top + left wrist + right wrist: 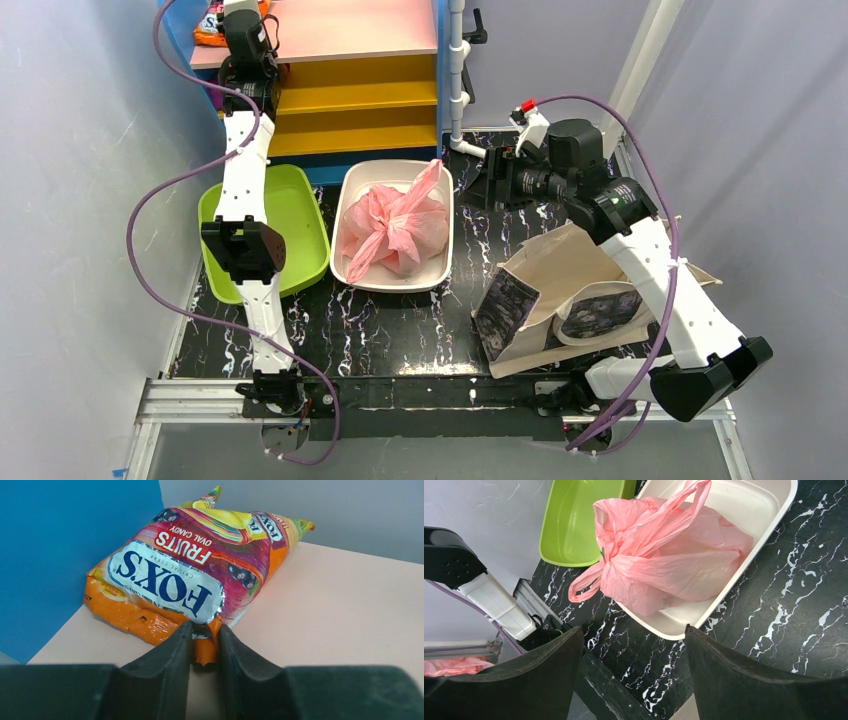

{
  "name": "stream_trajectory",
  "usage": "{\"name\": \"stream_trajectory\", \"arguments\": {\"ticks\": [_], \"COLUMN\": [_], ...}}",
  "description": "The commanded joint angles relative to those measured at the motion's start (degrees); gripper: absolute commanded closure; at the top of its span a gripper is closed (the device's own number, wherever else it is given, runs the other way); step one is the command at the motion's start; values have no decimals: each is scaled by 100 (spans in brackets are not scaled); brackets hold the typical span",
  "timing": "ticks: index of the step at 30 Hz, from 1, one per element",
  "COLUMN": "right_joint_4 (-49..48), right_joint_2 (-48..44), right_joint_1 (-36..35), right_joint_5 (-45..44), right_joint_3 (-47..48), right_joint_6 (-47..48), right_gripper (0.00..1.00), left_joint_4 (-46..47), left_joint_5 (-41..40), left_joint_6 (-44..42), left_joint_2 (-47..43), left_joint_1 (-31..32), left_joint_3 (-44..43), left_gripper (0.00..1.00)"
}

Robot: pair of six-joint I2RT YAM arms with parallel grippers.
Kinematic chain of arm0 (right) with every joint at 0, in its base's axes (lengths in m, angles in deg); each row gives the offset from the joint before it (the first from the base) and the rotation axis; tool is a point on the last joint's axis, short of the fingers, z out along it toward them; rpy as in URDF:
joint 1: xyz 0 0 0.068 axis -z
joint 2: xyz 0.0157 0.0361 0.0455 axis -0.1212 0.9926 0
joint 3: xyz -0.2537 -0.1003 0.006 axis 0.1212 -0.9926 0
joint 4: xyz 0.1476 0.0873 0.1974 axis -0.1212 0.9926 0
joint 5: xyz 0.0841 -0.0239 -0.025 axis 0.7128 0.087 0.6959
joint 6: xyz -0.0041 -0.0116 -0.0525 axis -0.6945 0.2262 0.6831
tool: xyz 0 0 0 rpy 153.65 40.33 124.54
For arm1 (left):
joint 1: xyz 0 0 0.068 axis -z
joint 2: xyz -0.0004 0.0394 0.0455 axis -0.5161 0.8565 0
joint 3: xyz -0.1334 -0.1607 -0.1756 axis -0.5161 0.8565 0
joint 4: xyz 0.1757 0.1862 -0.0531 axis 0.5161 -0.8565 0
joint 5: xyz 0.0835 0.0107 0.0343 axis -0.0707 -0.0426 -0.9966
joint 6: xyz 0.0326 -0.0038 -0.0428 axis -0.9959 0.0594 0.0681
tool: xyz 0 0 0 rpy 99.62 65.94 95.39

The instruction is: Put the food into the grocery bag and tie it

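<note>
**Top external.**
- Black marbled table (pixel 400 330).
- White tray (pixel 345 272) at its middle, holding the grocery bag (pixel 395 225). The bag is pink and thin, its top bunched to a knot with loop handles sticking out.
- Green tray (pixel 300 215) just beside the white one, on the left.
- Beige canvas tote (pixel 570 275) lying on its side at the right, under the right arm (pixel 660 290).
- Shelf unit (pixel 350 30) at the far edge. The left arm (pixel 242 180) reaches up to its pink top, where a candy bag (pixel 208 32) lies in the corner.

**Left wrist.**
- Left gripper (pixel 205 647) low over the shelf top, its jaws pinched together on the orange bottom edge of the candy bag.
- The candy bag's foil face reads FOX'S FRUITS, seen upside down.
- It lies against the blue side wall (pixel 60 555).

**Right wrist.**
- Right gripper (pixel 634 629) above the table, jaws wide apart and holding nothing.
- Beyond them, the grocery bag lies in the white tray — bulging, one handle loop drooping over the tray's rim toward the table.
- Its contents cannot be made out through the plastic.
- The green tray shows behind.
</note>
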Motion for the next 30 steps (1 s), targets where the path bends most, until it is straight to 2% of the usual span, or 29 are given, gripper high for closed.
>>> {"name": "stream_trajectory", "arguments": {"ticks": [1,6,10,15,21,30], "right_joint_4": [-195,-198,-156,23,226,1120], "right_joint_2": [29,60,57,-33,-188,-684], "right_joint_1": [-8,-8,-8,-10,-8,-17], "right_joint_5": [134,154,112,53,-108,-1520], "right_joint_3": [38,34,158,394,625,670], "right_joint_6": [70,70,92,117,179,-26], "right_gripper": [19,20,20,20,20,20], "left_joint_4": [-164,-131,-71,381,401,641], "left_joint_5": [-607,-692,-493,-374,-26,267], "left_joint_6": [-185,-135,173,431,585,298], "left_joint_2": [-87,-251,-727,-1486,-2039,-2739], "left_joint_1": [-319,-335,-323,-271,-151,291], "left_joint_3": [294,438,956,2086,2482,2876], "left_gripper": [83,100,100,100,100,100]}}
